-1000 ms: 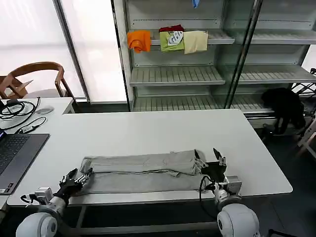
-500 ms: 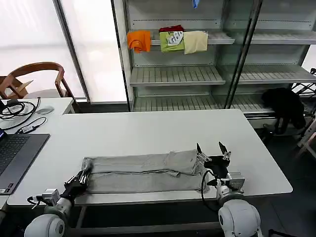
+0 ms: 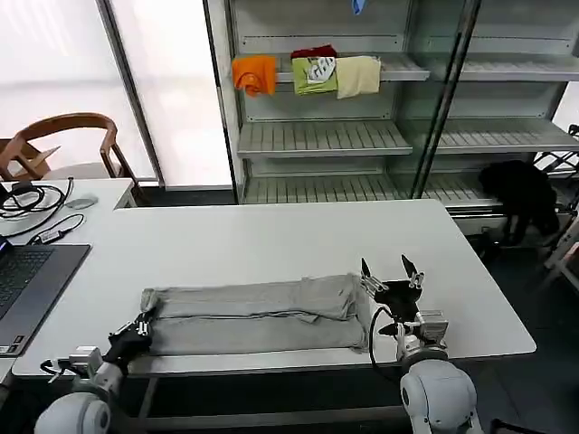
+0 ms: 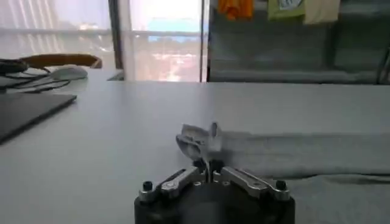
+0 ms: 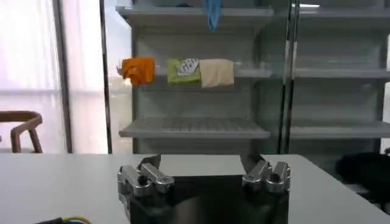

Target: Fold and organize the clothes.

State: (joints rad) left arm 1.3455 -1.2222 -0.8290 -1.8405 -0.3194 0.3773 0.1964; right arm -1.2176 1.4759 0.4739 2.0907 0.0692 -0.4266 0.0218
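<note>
Left gripper (image 3: 137,330): its jaws were pinched together on the left end of the light grey soft cotton shirt (image 3: 258,314), a small tuft of cloth (image 4: 198,139) standing up between them in the left wrist view. It sat at the near left corner of the white rectangular desk (image 3: 271,240), low against the surface.

Right gripper (image 3: 392,276): its jaws stood wide apart and held nothing. It rose just beside the shirt's right end, its two dark fingers (image 3: 365,270) pointing forward, clear of the cloth. In the right wrist view the right gripper (image 5: 204,173) showed the same spread, with bare desk (image 5: 61,176) beyond it.

The shirt lay folded into a long narrow band, running left to right along the near edge of the desk, between the two grippers. A lengthwise crease divided it into an upper and a lower layer.

Surroundings: a dark laptop (image 3: 27,285) lay at the left edge of the desk; behind it stood a second desk with black cables (image 3: 27,199) and a brown wooden chair (image 3: 68,145). On the grey metal shelf unit (image 3: 326,136) at the back lay folded orange (image 3: 255,74), green (image 3: 314,76) and cream (image 3: 359,76) garments. A black bundle (image 3: 523,194) rested at the far right.
</note>
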